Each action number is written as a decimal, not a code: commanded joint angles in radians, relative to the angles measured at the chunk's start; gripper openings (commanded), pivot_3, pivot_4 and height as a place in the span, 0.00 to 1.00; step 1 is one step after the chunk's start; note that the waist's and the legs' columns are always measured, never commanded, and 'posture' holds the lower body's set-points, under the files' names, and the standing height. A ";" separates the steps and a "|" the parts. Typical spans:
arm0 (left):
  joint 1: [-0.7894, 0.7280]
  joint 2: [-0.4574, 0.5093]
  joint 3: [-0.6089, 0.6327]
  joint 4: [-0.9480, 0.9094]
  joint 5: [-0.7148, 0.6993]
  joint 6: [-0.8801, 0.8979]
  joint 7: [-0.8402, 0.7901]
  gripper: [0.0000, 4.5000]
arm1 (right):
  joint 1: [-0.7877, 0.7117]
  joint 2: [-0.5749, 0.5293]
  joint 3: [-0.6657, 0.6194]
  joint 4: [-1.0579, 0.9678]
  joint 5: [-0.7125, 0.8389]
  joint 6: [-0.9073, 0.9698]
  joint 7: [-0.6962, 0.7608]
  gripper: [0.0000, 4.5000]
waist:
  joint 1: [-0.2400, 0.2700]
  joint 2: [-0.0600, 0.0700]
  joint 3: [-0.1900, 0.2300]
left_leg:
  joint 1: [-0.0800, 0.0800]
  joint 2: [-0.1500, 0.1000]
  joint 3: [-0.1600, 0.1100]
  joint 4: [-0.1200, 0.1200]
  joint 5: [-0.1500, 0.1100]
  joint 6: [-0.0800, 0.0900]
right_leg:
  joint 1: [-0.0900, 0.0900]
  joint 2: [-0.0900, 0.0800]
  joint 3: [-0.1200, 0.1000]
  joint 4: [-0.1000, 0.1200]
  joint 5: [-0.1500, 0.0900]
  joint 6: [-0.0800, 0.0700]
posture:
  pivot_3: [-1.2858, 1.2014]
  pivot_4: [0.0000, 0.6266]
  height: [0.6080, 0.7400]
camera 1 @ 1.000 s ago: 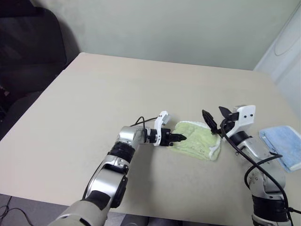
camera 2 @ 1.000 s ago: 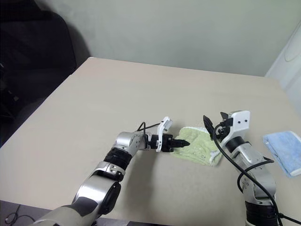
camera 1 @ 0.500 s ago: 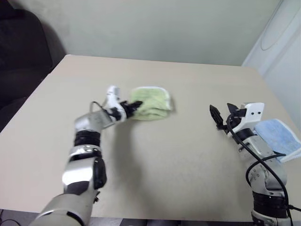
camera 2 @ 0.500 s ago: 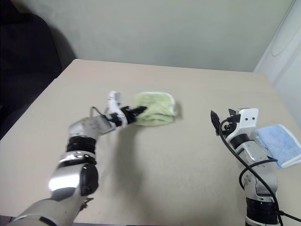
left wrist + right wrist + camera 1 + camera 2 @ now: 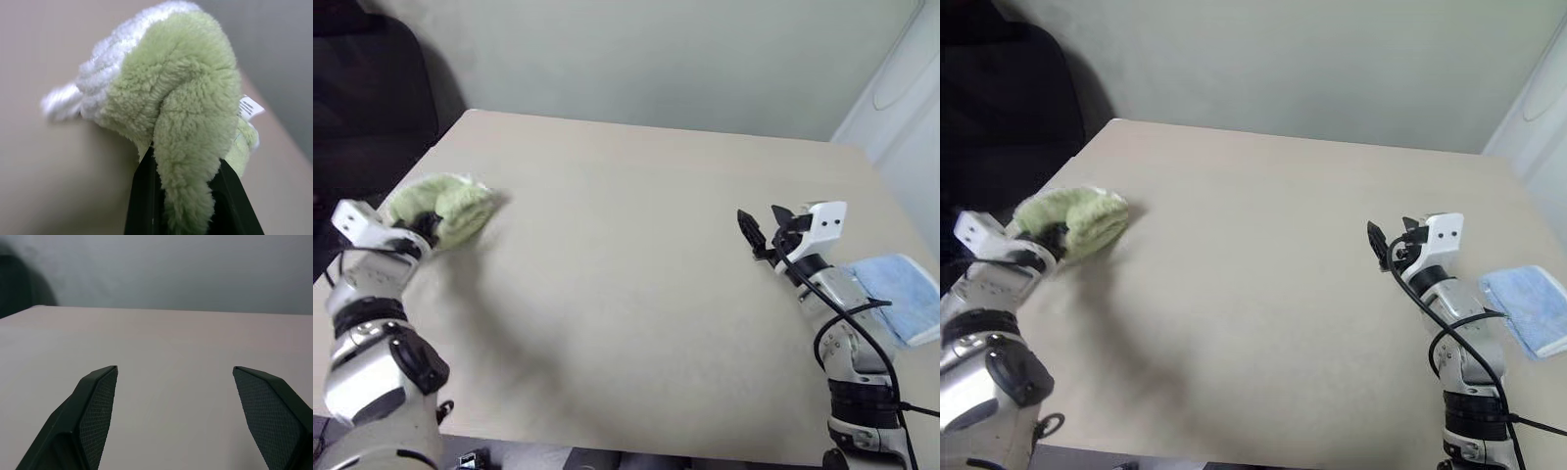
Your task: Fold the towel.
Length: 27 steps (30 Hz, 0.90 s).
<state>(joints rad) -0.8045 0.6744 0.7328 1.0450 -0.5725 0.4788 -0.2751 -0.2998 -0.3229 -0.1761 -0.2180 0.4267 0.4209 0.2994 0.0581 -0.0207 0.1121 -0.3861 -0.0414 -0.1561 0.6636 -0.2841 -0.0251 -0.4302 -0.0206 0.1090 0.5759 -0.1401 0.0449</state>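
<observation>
The left end effector (image 5: 183,196) pinches a bunched fold of the light green towel (image 5: 445,208), carrying it near the far left edge of the surface (image 5: 636,255). The right end effector (image 5: 761,230), fingers spread wide and empty, hovers over the right side near a folded blue cloth (image 5: 901,299). The risk: gripped by a single wad, the towel may slip free or land crumpled off the edge, undoing its neat fold.
</observation>
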 commanded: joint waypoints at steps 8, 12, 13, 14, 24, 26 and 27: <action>0.119 -0.101 0.068 -0.284 -0.129 0.102 0.116 0.69 | -0.029 0.001 0.015 0.005 -0.005 -0.030 0.045 0.88 | -0.001 -0.002 -0.001 | 0.001 0.002 0.001 -0.001 0.006 -0.002 | -0.002 0.003 -0.001 0.001 0.002 -0.003 | 0.52 0.24 1.00; 0.136 -0.076 0.060 -0.308 -0.119 0.092 0.121 0.99 | -0.015 0.007 0.022 -0.005 -0.002 -0.029 0.040 0.88 | -0.004 -0.002 -0.001 | 0.003 0.003 0.001 -0.001 0.006 -0.001 | -0.001 0.006 0.000 0.001 0.002 -0.003 | 0.52 0.24 1.00; 0.143 -0.064 0.057 -0.313 -0.113 0.087 0.118 0.99 | -0.008 0.010 0.022 -0.008 -0.002 -0.029 0.038 0.88 | -0.004 -0.002 -0.001 | 0.003 0.003 0.001 -0.001 0.006 -0.001 | -0.001 0.006 0.000 0.001 0.002 -0.003 | 0.52 0.24 1.00; 0.152 -0.051 0.054 -0.318 -0.106 0.084 0.118 0.99 | -0.002 0.012 0.020 -0.011 -0.002 -0.029 0.036 0.88 | -0.006 -0.002 -0.001 | 0.003 0.003 0.001 -0.001 0.005 -0.001 | -0.001 0.006 0.000 0.001 0.002 -0.003 | 0.52 0.24 1.00; 0.314 0.017 0.087 -0.434 -0.073 0.052 0.225 0.99 | 0.026 0.019 0.012 -0.023 0.000 -0.031 0.035 0.88 | -0.040 -0.003 -0.002 | 0.005 0.011 0.002 -0.001 0.002 -0.004 | -0.002 0.015 0.001 0.001 0.002 -0.003 | 0.52 0.24 1.00; 0.356 0.012 0.121 -0.489 -0.068 0.019 0.274 0.99 | 0.022 0.012 0.009 -0.018 0.007 -0.022 0.044 0.88 | -0.047 -0.004 -0.002 | 0.007 0.012 0.002 -0.001 0.000 -0.002 | -0.001 0.016 0.001 0.001 0.002 -0.004 | 0.52 0.24 1.00; 0.388 0.009 0.131 -0.525 -0.064 0.005 0.284 0.99 | 0.025 0.007 0.010 -0.016 0.010 -0.019 0.052 0.88 | -0.050 -0.004 -0.002 | 0.008 0.012 0.003 -0.002 -0.001 -0.002 | -0.001 0.016 0.002 0.001 0.002 -0.004 | 0.52 0.24 1.00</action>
<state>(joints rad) -0.4516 0.6636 0.8192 0.5816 -0.6614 0.5242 -0.0307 -0.2648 -0.3010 -0.1486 -0.2071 0.4280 0.4124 0.3331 0.0082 -0.0248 0.1099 -0.3780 -0.0286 -0.1534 0.6620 -0.2855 -0.0265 -0.4315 -0.0038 0.1107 0.5771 -0.1385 0.0402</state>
